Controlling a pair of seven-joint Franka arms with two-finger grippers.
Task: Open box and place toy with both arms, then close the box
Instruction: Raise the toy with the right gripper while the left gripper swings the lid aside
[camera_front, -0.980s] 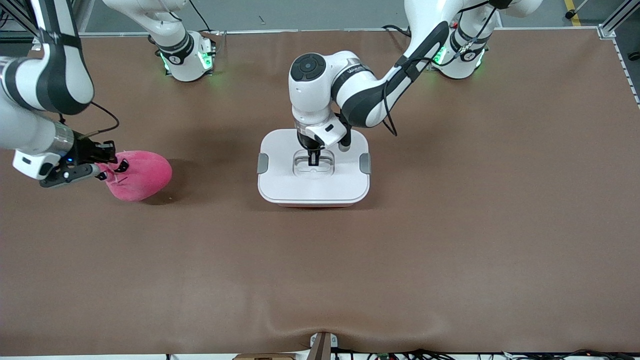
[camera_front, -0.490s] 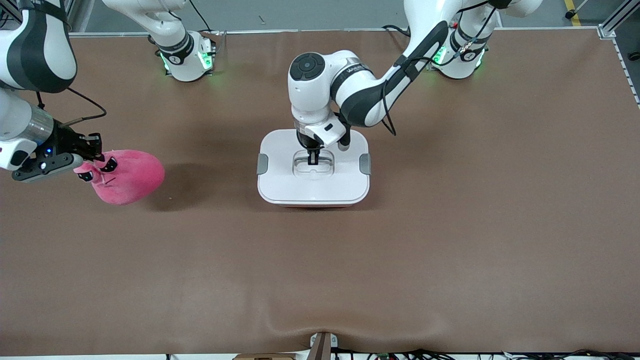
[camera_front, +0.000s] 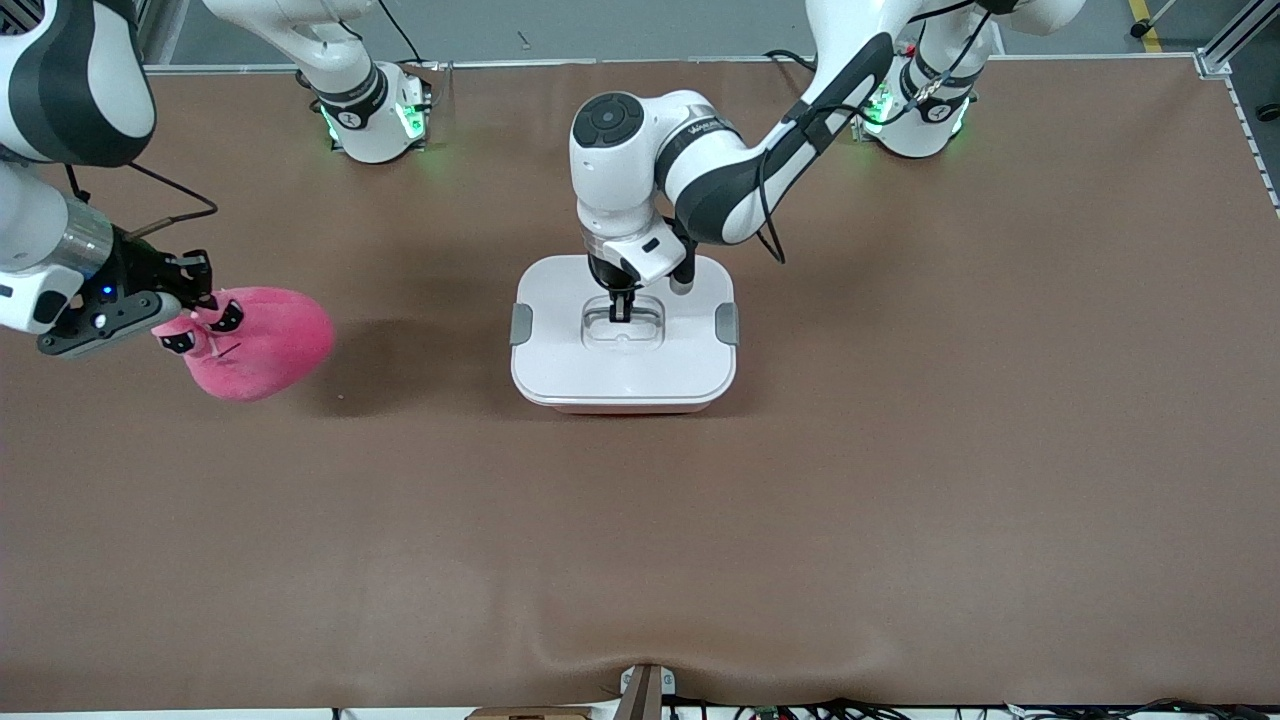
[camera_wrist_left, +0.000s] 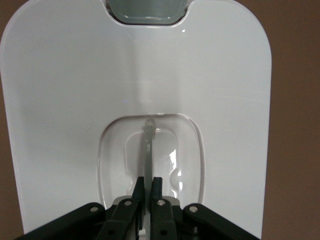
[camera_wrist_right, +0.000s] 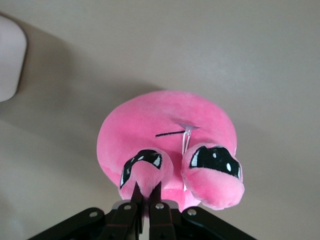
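Box (camera_front: 623, 345) sits lid-on at mid-bench toward the robots' edge, left gripper (camera_front: 620, 308) pinching its centre handle (camera_wrist_left: 148, 145), while the toy (camera_front: 255, 342) hangs over the right arm's end, an eye lobe clamped in the right gripper (camera_front: 195, 300).

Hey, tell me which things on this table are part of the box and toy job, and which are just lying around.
Part of the job:
- box, lid on
- its clear handle, pinched by the left claw
- toy, held above the table by the right claw

Just lying about:
- nothing else on the brown table
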